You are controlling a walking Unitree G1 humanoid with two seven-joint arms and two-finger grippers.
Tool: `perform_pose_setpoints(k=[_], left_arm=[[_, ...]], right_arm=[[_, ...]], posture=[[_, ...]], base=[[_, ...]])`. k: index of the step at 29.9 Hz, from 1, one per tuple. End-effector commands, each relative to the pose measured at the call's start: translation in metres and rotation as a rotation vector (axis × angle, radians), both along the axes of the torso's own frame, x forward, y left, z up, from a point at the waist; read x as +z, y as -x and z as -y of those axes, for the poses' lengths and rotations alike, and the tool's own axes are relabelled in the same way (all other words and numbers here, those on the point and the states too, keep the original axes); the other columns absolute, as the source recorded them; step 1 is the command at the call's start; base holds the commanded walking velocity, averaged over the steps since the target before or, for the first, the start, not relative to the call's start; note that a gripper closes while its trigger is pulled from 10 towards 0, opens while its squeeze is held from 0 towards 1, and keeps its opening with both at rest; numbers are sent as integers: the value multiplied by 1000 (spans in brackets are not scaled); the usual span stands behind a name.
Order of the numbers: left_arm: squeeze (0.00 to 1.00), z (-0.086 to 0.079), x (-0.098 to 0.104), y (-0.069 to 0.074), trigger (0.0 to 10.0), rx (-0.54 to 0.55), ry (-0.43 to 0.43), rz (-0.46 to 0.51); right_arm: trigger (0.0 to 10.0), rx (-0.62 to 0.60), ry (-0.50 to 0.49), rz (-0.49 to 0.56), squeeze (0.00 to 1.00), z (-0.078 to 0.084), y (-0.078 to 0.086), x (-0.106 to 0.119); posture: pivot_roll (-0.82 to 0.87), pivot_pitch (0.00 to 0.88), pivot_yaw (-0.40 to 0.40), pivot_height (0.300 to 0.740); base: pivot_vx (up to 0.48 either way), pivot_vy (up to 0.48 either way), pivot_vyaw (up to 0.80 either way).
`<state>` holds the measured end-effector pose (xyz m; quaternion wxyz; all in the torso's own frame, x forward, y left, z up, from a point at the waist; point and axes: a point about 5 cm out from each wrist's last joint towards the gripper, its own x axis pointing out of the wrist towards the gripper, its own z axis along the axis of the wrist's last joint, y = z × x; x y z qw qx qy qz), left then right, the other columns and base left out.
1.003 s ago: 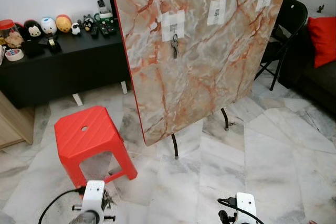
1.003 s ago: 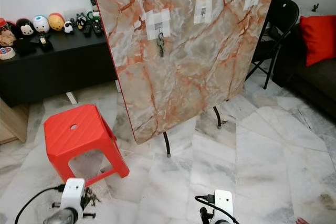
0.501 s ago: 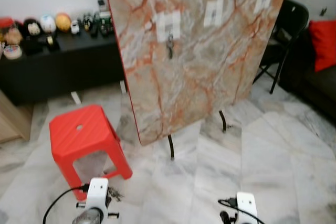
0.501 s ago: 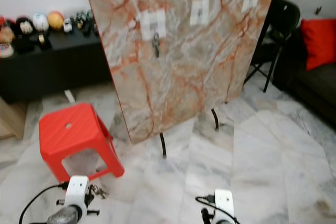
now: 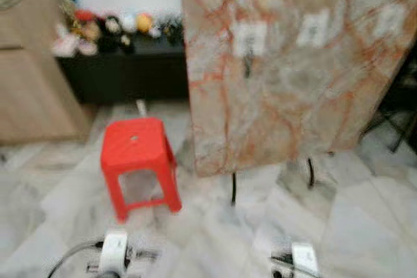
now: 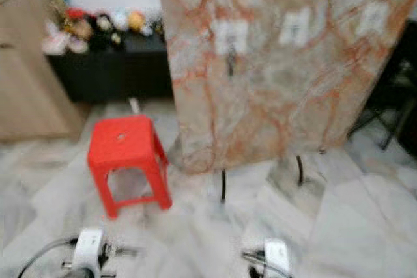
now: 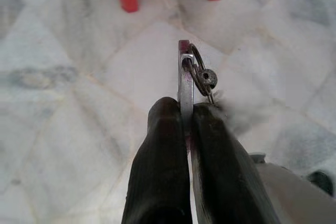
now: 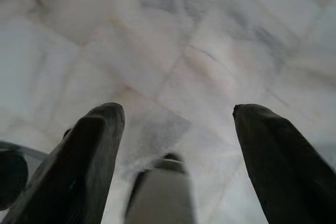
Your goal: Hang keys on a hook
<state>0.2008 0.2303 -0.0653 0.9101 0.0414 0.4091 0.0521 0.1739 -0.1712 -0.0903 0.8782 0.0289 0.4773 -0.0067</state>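
- We're looking at a blurred scene: a marble-patterned board (image 5: 293, 63) stands tilted on thin dark legs over the pale marble floor (image 5: 365, 213).
- On that board we make out three white patches, and from the left one (image 5: 250, 37) a small dark bunch of keys (image 5: 247, 66) hangs.
- Down low, our left gripper (image 7: 185, 109) has its two black fingers (image 7: 160, 171) pressed tight together on a flat silver key tag (image 7: 185, 85), so it's clamped on our keys (image 7: 202, 77).
- The ring and a small round piece dangle just beside the fingertips, above the floor tiles; the keys themselves blur at the edge.
- Our right gripper (image 8: 178, 114) hangs over bare floor with its fingers (image 8: 92, 150) spread wide apart, nothing between them.
- A red plastic stool (image 5: 138, 161) stands to the left of the board, near its lower corner, well apart from our wrists at the bottom of the head views.
- Behind the stool, a black low cabinet (image 5: 124, 73) carries a row of small colourful figures (image 5: 111, 27), too blurred for us to name.
- A light wooden cupboard (image 5: 32, 76) sits further left.
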Motion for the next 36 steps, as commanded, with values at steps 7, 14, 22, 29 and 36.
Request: perform_pose_setpoints(k=[7, 14, 22, 29, 36], left_arm=[[0, 9, 3, -8, 10000, -10, 15, 25], [0, 10, 2, -7, 10000, -8, 16, 20], [0, 10, 1, -6, 10000, -12, 17, 19], [0, 12, 1, -7, 10000, -22, 20, 19], [0, 12, 1, -6, 10000, -39, 17, 15]], right_arm=[[10000, -8, 23, -17, 0, 8, 4, -1], [10000, 7, 33, -14, 0, 9, 1, 0], [10000, -5, 27, -17, 0, 8, 2, 0], [10000, -12, 24, -11, 0, 7, 1, 0], [10000, -40, 13, 11, 0, 5, -10, 4]], posture=[[35, 0, -2, 723], [34, 0, -3, 723], [36, 0, -3, 723], [34, 0, -1, 723], [34, 0, 8, 723]], base=[[257, -364, 0], [257, -392, 242], [251, -406, 616], [142, -409, 0], [0, -423, 0]])
